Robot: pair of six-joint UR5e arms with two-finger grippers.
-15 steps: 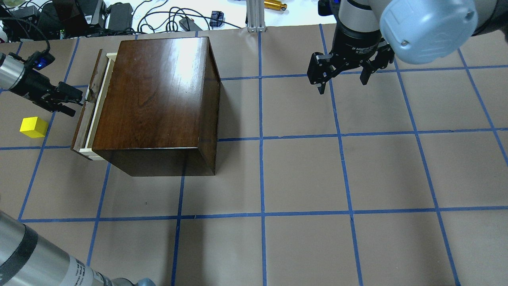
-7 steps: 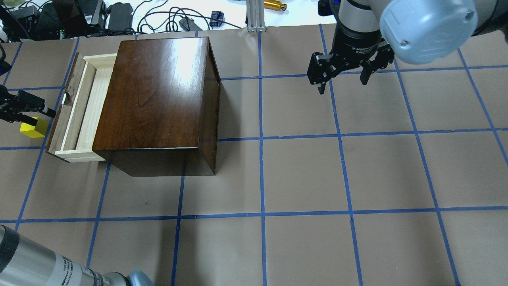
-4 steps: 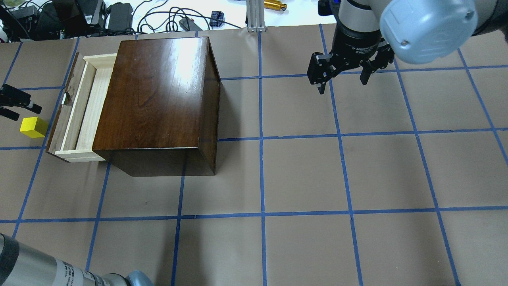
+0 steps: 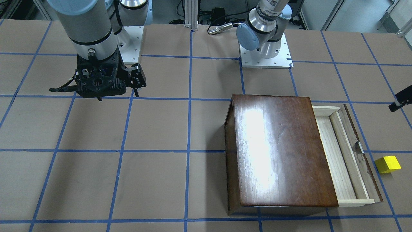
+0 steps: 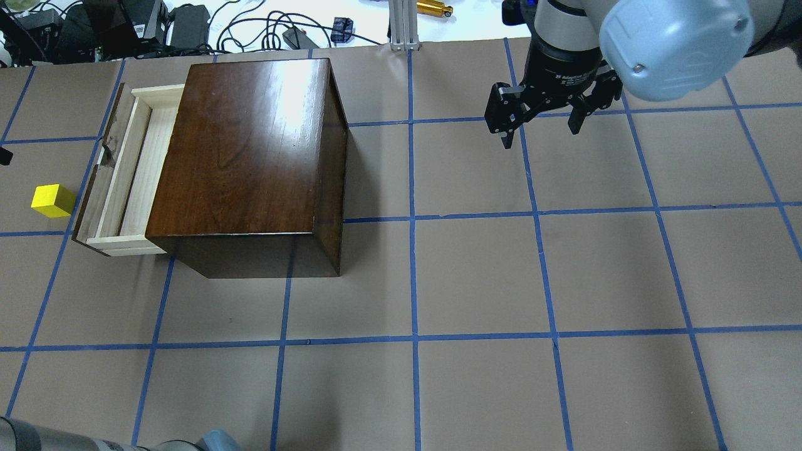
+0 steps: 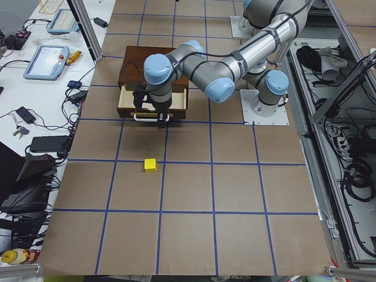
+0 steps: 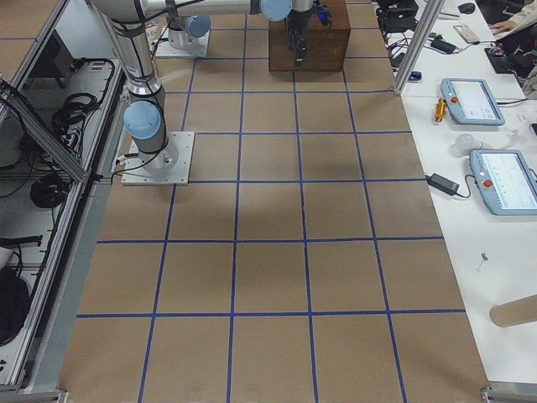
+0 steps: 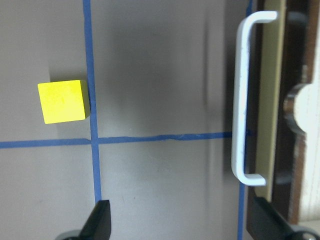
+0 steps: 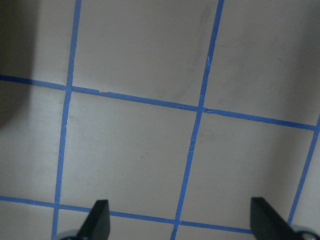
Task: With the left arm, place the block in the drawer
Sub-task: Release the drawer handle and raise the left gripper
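Observation:
The yellow block (image 5: 54, 201) lies on the brown table left of the drawer, and also shows in the left wrist view (image 8: 64, 101). The drawer (image 5: 135, 169) stands pulled out from the dark wooden box (image 5: 250, 144), its pale inside bare. Its metal pull (image 8: 242, 100) shows in the left wrist view. My left gripper (image 8: 182, 222) is open and empty, above the table between the block and the drawer front. Only a fingertip (image 4: 399, 101) of it shows in the front view. My right gripper (image 5: 539, 128) is open and empty, far off over bare table.
Cables and power bricks (image 5: 250, 25) and an aluminium post (image 5: 401, 25) line the far table edge. The arm base plates (image 4: 265, 54) sit on the robot's side. Tablets (image 6: 44, 61) lie on a side table beyond the box.
The drawer slid out to the left with my left gripper at its pull. The gripper then let go and drew back left, almost out of the overhead view. The right arm has not moved.

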